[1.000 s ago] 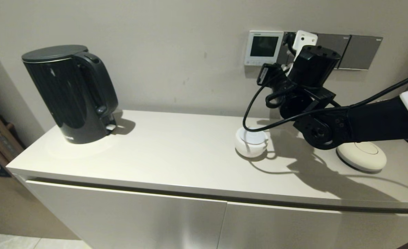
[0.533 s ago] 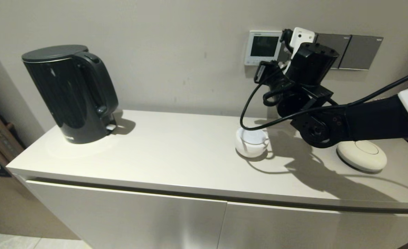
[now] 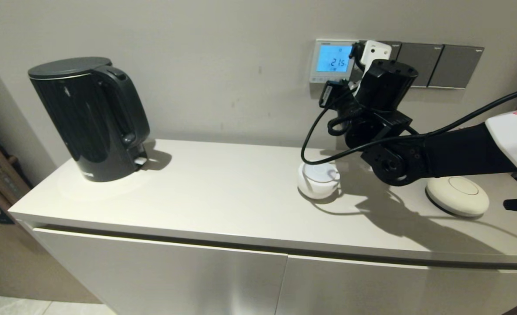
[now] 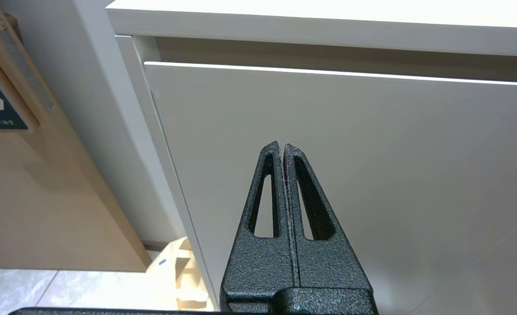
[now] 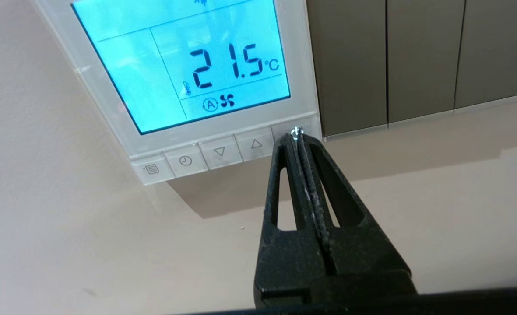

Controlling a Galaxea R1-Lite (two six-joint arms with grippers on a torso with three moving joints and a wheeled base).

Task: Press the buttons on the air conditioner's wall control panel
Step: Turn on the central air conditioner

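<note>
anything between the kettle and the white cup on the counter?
Nothing: in the head view the countertop is bare from the kettle to the cup, apart from the kettle's own shadow.

r gripper point(image 5: 296, 133) raised, fingers together; l gripper point(image 4: 283, 146) low, fingers together.

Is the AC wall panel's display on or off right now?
On. The air conditioner's wall control panel glows blue and reads 21.5 °C with a fan icon; the shut right gripper sits at the end button.
</note>
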